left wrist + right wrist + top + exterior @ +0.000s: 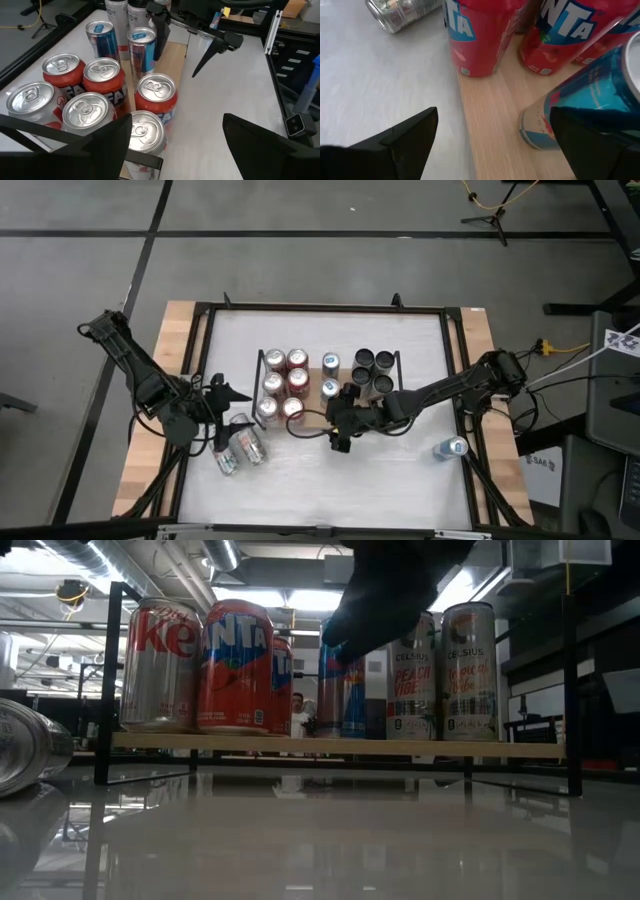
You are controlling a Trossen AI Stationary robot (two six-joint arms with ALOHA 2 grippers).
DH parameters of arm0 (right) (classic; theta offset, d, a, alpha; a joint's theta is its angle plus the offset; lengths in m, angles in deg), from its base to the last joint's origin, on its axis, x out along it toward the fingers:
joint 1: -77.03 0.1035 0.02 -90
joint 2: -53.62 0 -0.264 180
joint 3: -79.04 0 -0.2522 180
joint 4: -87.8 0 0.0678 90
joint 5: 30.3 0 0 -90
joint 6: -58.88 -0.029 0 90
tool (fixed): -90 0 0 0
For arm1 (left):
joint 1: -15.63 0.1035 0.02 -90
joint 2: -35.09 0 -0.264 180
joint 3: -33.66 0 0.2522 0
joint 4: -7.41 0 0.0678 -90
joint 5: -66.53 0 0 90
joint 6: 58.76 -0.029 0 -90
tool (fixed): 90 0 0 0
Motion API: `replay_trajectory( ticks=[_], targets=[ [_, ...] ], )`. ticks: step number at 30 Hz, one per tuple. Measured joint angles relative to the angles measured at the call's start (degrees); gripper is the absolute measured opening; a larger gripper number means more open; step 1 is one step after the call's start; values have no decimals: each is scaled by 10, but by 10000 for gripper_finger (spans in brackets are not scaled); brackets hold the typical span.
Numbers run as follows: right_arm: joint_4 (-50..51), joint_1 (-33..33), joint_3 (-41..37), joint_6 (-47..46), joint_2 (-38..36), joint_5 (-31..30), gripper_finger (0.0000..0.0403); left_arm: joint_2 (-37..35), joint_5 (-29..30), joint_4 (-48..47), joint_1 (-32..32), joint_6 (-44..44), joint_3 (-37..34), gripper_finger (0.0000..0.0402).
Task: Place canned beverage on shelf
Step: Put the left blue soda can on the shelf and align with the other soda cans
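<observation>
Grey floor [300, 260] crossed by dark lines.

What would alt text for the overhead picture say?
Two dark robot arms work over a white table; the right gripper, open, is beside cans standing on a small wooden shelf, while the left gripper is near cans lying flat.
</observation>
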Motion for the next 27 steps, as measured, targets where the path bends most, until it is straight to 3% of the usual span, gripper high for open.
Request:
replay_trajectory(
  ticks=[17, 27],
  targets=[
    [-6, 0, 0, 0, 0, -52, 381, 0, 0, 4, 0, 0, 0, 305],
    [-14, 12, 32, 30, -5, -45, 381, 0, 0, 4, 0, 0, 0, 305]
  ],
)
